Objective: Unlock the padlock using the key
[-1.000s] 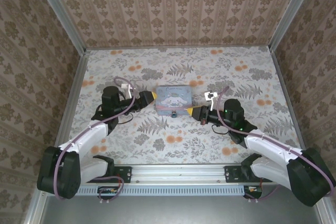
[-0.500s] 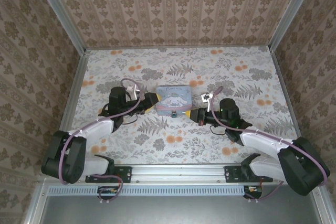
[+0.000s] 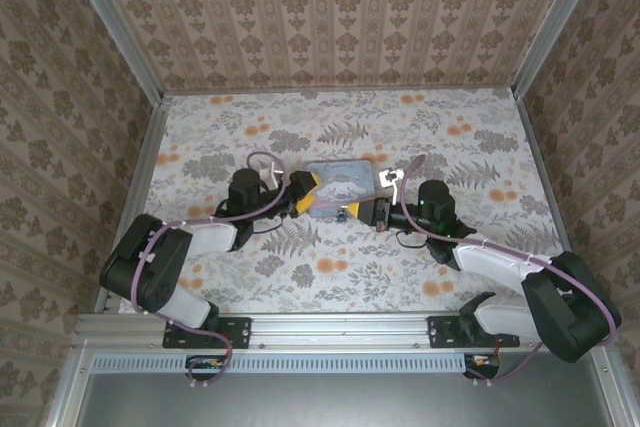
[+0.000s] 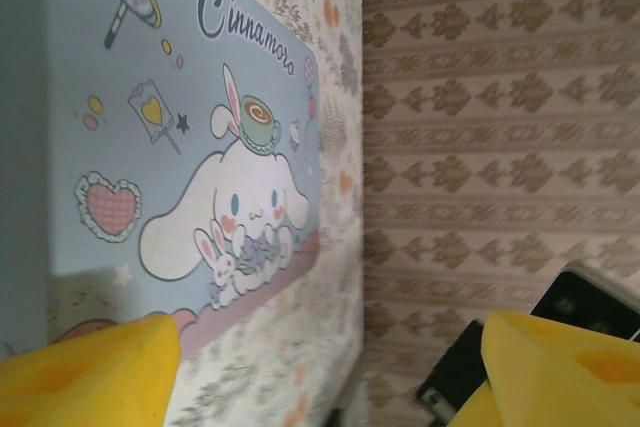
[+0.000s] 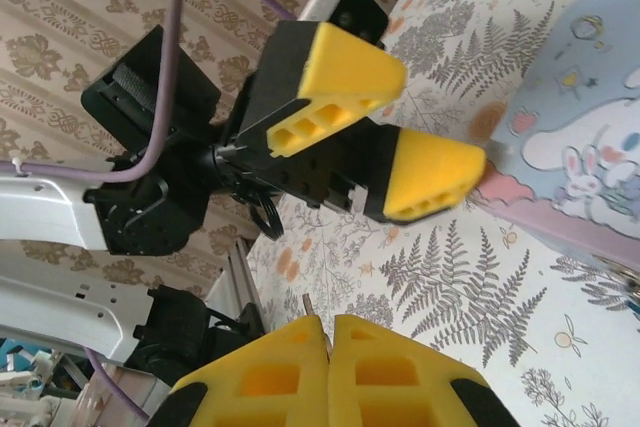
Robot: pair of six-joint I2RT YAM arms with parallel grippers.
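Note:
The padlock (image 3: pixel 343 214) is a tiny dark spot against the near edge of the pale blue cartoon tin (image 3: pixel 340 185). My right gripper (image 3: pixel 362 211) lies just right of it, with the yellow pads (image 5: pixel 400 377) pressed together. The thin metal tip of the key (image 5: pixel 308 304) pokes out between them. My left gripper (image 3: pixel 308 197) is open at the tin's left end. In the left wrist view its fingers (image 4: pixel 560 367) stand wide apart, the printed lid (image 4: pixel 170 147) runs ahead of the left one, and bare table lies in the gap.
The right wrist view shows the left gripper (image 5: pixel 440 115) close ahead, with the tin (image 5: pixel 590 147) to the right. The patterned walls (image 3: pixel 330 17) enclose the floral table (image 3: pixel 450 127) on three sides. A metal rail (image 3: pixel 340 327) runs along the near edge.
The left gripper moved right up to the tin's left end and its jaws narrowed a little. The right gripper moved left toward the tin's near edge. The tin turned slightly.

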